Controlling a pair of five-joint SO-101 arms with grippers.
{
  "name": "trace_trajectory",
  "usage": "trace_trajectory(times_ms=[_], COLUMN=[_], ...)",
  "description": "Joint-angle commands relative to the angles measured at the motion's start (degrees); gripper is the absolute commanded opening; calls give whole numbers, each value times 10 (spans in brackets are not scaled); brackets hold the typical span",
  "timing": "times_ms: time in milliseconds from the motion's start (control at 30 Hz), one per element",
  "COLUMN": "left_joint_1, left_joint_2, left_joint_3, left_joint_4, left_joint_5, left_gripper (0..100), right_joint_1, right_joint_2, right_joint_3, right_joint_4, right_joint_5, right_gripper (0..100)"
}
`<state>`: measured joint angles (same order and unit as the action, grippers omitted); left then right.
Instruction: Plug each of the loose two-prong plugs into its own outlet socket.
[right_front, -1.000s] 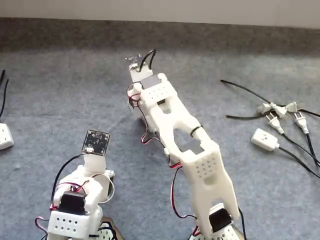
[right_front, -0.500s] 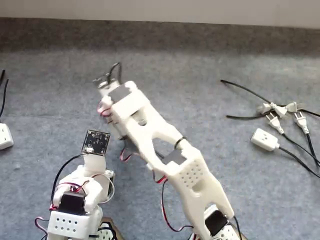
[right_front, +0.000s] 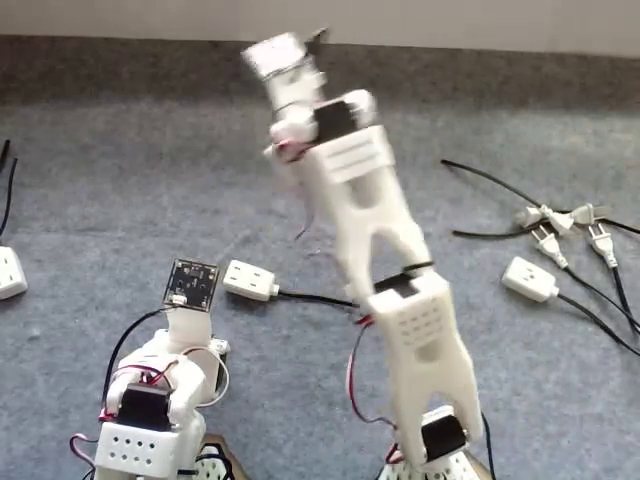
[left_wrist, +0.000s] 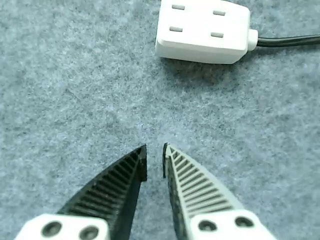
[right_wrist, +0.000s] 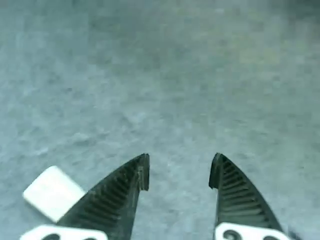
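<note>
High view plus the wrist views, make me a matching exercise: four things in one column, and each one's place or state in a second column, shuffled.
Column one:
1. loose plugs
2. middle socket
3. left-edge socket
4. right gripper

Column two:
A. open above the grey carpet
B. mid-table, black cord trailing to the right
C. bunched together at the far right
D. partly cut off by the picture's edge

Pairs: 1-C, 2-B, 3-D, 4-A
</note>
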<state>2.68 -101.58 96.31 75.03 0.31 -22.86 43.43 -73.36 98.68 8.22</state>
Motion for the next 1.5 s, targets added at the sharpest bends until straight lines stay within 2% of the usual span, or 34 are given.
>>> trace_trajectory(times_ms=[0,133,233,333,433,567,800,1000,1133,1200,1300,1467], left_joint_1=[-6,-6,-6,-6,-6,-6,-4,-8,-5,-5,-5,-29], left_joint_2=[0,0,0,0,0,0,0,0,0,0,-1,-1], left_joint_3=[8,8,8,8,8,8,8,8,8,7,-1,-3], left_joint_4=[2,2,2,2,2,2,2,2,2,2,-11,-127], left_joint_5=[3,3,3,3,3,3,3,2,4,2,1,1], left_gripper=[75,75,75,75,75,75,76,76,76,76,77,77], right_joint_1=[135,269,335,352,336,295,260,196,196,211,280,415], right_joint_2=[-39,-40,-57,-130,-259,-459,-713,-883,-1011,-1073,-1147,-1149], right_joint_3=[-94,-103,-103,-80,-10,182,644,967,1119,1182,1250,1312], right_joint_4=[23,23,24,25,25,23,14,-94,-163,-194,-249,-378], right_joint_5=[25,25,25,24,24,26,26,27,27,27,30,164], right_gripper=[199,199,199,199,199,199,199,199,199,199,199,199])
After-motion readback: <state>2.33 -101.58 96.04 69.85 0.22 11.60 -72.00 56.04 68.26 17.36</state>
